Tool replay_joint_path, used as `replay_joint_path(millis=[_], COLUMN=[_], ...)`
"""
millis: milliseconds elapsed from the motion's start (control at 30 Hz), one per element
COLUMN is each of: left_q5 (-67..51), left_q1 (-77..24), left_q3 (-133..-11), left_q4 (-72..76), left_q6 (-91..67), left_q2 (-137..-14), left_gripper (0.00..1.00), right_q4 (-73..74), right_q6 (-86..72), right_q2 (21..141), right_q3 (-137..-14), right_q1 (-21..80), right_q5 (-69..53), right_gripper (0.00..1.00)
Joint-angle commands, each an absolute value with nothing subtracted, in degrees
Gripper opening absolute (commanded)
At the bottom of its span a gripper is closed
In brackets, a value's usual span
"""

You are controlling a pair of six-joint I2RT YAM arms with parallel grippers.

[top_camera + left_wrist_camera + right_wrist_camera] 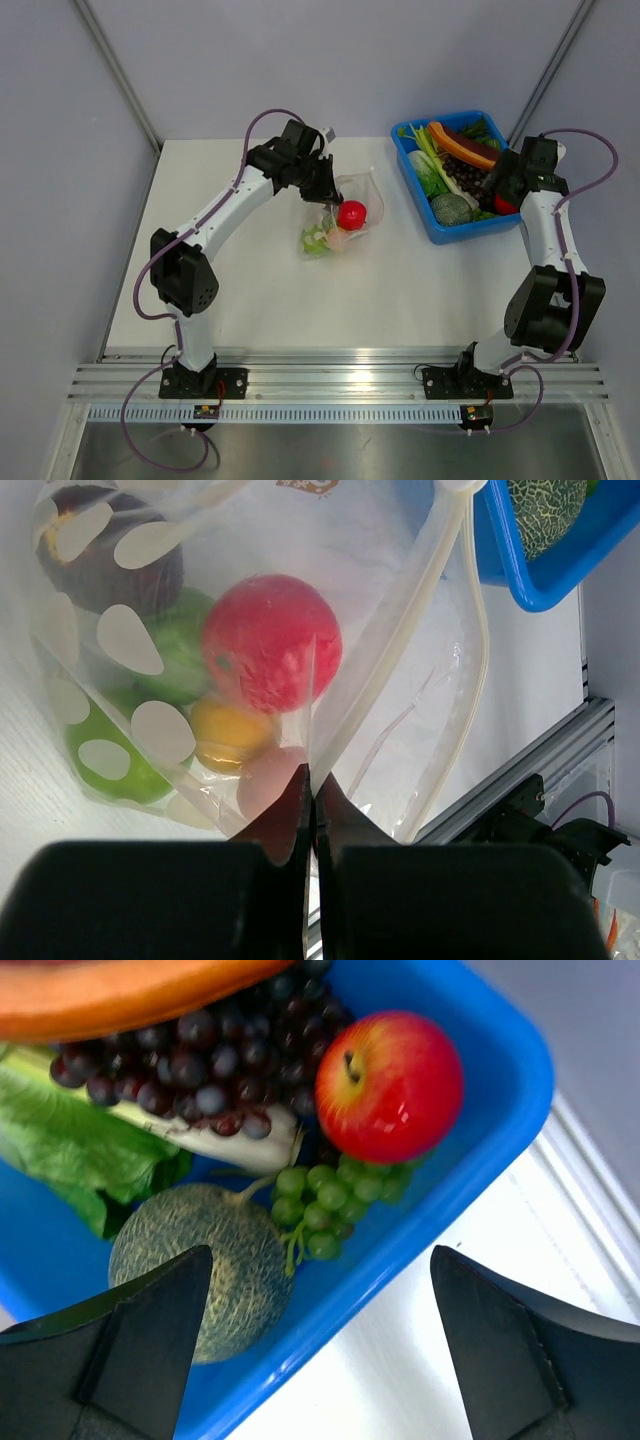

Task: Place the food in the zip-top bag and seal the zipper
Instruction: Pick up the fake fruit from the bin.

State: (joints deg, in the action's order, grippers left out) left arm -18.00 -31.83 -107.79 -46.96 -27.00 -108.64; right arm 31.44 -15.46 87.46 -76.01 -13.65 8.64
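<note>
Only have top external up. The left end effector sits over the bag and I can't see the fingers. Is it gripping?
Observer: Yes. The left wrist view shows the left end effector shut on a fold of the zip-top bag.
Operator: Bag sealed?
Observer: No. The two strips of the zipper stand apart, so the mouth is open.
Operator: Right side holding anything?
Observer: No. The right end effector is open and empty over the blue tray. In its wrist view a red apple lies in the tray between the fingers.
</note>
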Motion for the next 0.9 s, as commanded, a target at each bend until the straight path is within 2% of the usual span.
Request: replay_joint_path(millis=[0,467,867], left_q5=[-19.9,-20.7,-21.1], left_q1=[-32.1,-32.1,-32.1], left_q3=[-106.1,-107.1,-106.4], left_q4=[-43.3,-42.8,-42.4], left_q6=[-25.6,-24.6,-24.5], left_q2=[-105.4,-106.9,-105.5], left_gripper=[0.0,0.0,0.0], right_q4=[32.5,34.5,35.8], right_q6=[-13.1,-12.7,-13.4], right_q2=[90.4,105.4,112.7], right_q3=[-82.5,-94.2,-99.3], right_q1=[-15.7,-18.1,-19.0], right_q5=[13.8,11.9,9.8], right_gripper=[0.99,0.99,0.99])
